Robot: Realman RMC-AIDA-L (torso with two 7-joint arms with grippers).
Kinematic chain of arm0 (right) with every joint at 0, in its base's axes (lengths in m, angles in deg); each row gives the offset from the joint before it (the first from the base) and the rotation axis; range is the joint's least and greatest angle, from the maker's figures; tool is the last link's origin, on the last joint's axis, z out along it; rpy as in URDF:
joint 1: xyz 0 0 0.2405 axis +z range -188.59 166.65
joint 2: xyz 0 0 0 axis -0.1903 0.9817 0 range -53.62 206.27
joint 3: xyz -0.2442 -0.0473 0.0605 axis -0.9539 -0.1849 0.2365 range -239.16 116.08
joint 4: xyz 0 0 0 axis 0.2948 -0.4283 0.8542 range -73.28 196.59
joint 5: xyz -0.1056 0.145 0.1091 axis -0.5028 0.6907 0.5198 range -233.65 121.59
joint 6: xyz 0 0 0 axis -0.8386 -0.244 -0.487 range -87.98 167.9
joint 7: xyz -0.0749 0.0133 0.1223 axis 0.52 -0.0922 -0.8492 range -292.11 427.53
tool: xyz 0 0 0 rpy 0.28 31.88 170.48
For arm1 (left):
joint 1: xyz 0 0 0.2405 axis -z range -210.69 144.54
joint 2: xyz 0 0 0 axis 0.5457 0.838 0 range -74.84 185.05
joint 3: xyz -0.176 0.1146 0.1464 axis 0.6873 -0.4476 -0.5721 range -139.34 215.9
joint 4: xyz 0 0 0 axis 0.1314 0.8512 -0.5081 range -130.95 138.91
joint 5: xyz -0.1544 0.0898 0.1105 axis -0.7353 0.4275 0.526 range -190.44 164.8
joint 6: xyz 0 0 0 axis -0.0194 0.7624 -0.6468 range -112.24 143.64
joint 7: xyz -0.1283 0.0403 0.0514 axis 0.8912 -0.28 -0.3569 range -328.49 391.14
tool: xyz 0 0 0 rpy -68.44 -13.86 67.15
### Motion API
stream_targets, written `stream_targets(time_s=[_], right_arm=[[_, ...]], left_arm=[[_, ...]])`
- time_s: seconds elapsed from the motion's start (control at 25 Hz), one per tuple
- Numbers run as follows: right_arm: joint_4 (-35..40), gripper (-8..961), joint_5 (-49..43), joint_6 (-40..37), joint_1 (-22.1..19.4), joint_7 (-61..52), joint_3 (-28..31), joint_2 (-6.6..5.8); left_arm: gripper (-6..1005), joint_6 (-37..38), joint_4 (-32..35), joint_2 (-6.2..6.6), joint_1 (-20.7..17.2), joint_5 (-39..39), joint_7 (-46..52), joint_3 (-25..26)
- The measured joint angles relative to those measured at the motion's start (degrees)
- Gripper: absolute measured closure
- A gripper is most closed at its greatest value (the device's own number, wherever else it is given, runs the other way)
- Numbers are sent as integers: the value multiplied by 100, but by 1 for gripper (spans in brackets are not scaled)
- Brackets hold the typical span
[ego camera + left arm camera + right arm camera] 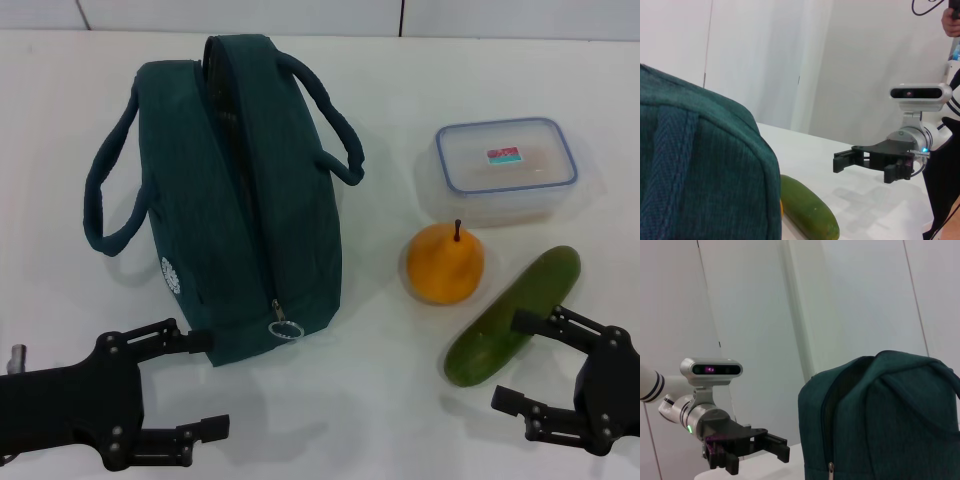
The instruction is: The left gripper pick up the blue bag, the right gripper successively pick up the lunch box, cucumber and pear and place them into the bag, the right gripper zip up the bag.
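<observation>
The blue bag (245, 200) lies on the white table, its zipper partly open at the far end, with the ring zipper pull (283, 328) at the near end. My left gripper (205, 385) is open and empty just in front of the bag's near end. My right gripper (508, 360) is open and empty, its jaws beside the near end of the cucumber (515, 310). The pear (445, 262) stands between the bag and the cucumber. The lunch box (507, 165) sits closed behind them. The left wrist view shows the bag (700, 175), the cucumber (807, 210) and the right gripper (839, 162). The right wrist view shows the bag (885, 415) and the left gripper (784, 450).
The bag's two loop handles (110, 190) spread out to either side. A white wall (300, 15) runs along the table's far edge. A person (952, 20) stands beyond the right arm in the left wrist view.
</observation>
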Motion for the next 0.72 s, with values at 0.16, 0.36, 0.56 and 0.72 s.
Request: stream_targets(time_s=[0.16,0.36,0.56,0.72], right_arm=[[-1,96,0,10,-8,4,26,0],[-1,96,0,15,-8,4,44,0],[-1,95,-1,16,-6,4,42,-4],[-1,95,35,15,-6,3,41,-8]], left_arm=[[124,0,0,4,-3,-8,0,0],[124,0,0,5,-4,-12,0,0],[124,24,-8,16,-4,-31,104,0],[124,64,-46,97,-3,-212,609,6]])
